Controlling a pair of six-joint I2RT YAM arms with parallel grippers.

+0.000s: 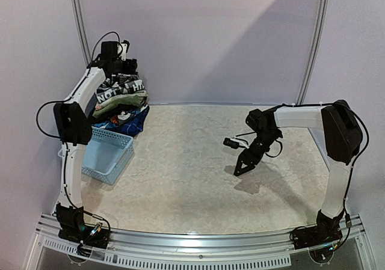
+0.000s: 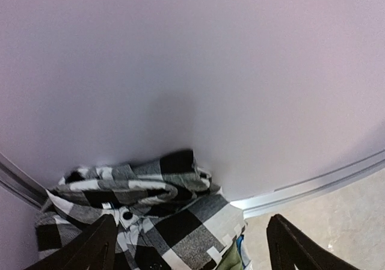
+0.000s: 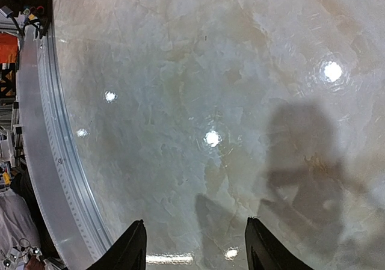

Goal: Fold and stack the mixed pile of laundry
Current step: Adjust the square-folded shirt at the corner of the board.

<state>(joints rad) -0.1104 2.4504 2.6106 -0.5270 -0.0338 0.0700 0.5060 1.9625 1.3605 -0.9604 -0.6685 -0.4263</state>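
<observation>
The laundry sits as a stack (image 1: 122, 101) in the back left corner against the wall. A black-and-white checked shirt (image 1: 123, 88) lies on top, a pale green cloth (image 1: 118, 106) under it and a dark blue printed piece (image 1: 129, 121) at the bottom. My left gripper (image 1: 118, 64) hovers over the stack's top. In the left wrist view the left gripper (image 2: 189, 252) is open, its fingers (image 2: 84, 252) spread either side of the checked shirt (image 2: 156, 213), with an olive-green edge (image 2: 231, 259) below. My right gripper (image 1: 243, 165) hangs open over bare table, and the right wrist view shows the right gripper (image 3: 195, 249) empty.
A light blue perforated basket (image 1: 107, 153) stands at the left edge, just in front of the stack and beside the left arm. The back wall rises right behind the laundry. A metal rail (image 1: 192, 246) runs along the near table edge.
</observation>
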